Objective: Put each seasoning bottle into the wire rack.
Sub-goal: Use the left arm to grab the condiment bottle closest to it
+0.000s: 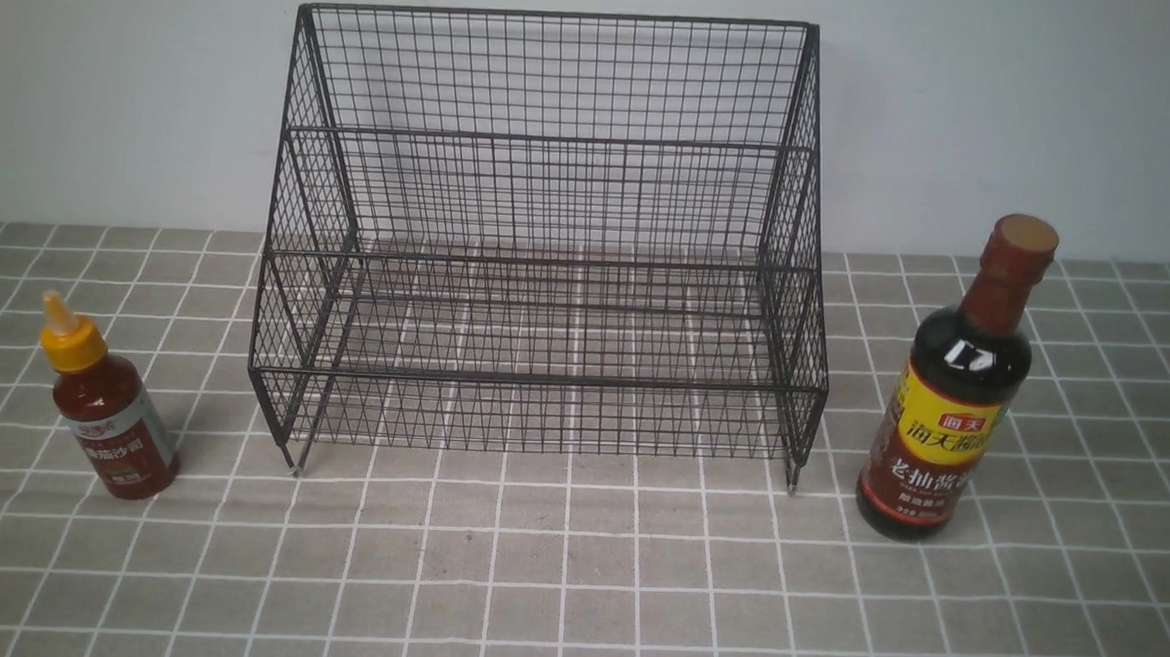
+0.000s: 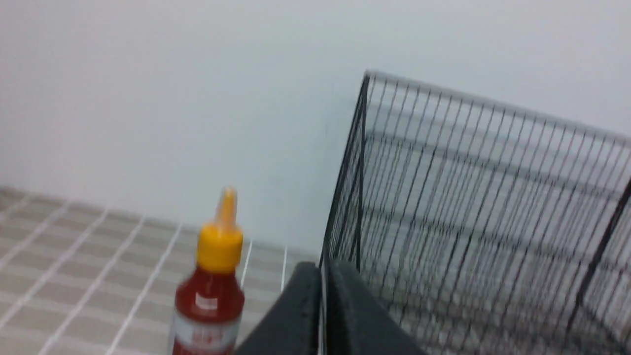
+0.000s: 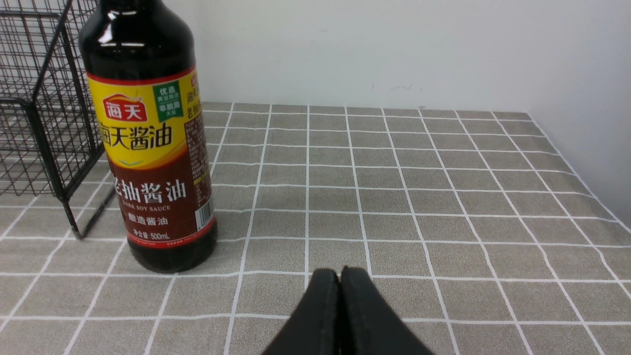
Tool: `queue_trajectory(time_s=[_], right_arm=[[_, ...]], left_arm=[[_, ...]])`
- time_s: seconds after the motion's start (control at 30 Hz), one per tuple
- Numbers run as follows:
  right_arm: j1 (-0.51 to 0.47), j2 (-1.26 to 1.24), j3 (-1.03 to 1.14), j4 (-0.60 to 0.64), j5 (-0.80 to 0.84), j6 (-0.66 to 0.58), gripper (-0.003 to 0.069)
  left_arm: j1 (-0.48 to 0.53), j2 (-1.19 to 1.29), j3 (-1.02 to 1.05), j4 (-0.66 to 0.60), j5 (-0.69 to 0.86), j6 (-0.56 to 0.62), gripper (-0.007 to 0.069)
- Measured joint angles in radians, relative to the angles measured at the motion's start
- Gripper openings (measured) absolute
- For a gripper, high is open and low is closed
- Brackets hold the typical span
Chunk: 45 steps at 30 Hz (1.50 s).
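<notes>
The black wire rack (image 1: 545, 236) stands empty at the back middle of the table. The small red sauce bottle (image 1: 108, 414) with a yellow nozzle cap stands upright left of it. The tall dark soy-sauce bottle (image 1: 952, 393) stands upright right of it. Neither gripper shows in the front view. In the left wrist view my left gripper (image 2: 323, 268) is shut and empty, with the red bottle (image 2: 209, 296) beside it and the rack (image 2: 483, 222) ahead. In the right wrist view my right gripper (image 3: 339, 272) is shut and empty, apart from the soy-sauce bottle (image 3: 150, 143).
A grey tablecloth with a white grid (image 1: 571, 588) covers the table. A pale wall (image 1: 108, 73) runs close behind the rack. In the right wrist view another wall (image 3: 586, 98) meets the table's right side, and a rack leg (image 3: 74, 227) stands near the soy-sauce bottle.
</notes>
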Motion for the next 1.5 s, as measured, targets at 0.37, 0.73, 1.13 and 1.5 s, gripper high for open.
queue_trajectory(time_s=[0.37,0.73,1.13,1.5], right_arm=[[0.000,0.000,0.000,0.000,0.000,0.000,-0.0017],[0.000,0.000,0.000,0.000,0.000,0.000,-0.0017],[0.000,0.000,0.000,0.000,0.000,0.000,-0.0017],[0.000,0.000,0.000,0.000,0.000,0.000,-0.0017]], left_arm=[[0.000,0.320,-0.129,-0.028,-0.317,0.063,0.0027],[0.000,0.880,-0.374,-0.101,-0.326,0.232,0.0349],[0.000,1.343,-0.537,-0.298,-0.483,0.369,0.0563],[0.000,1.605,-0.559,-0.293,-0.611,0.319,0.0490]])
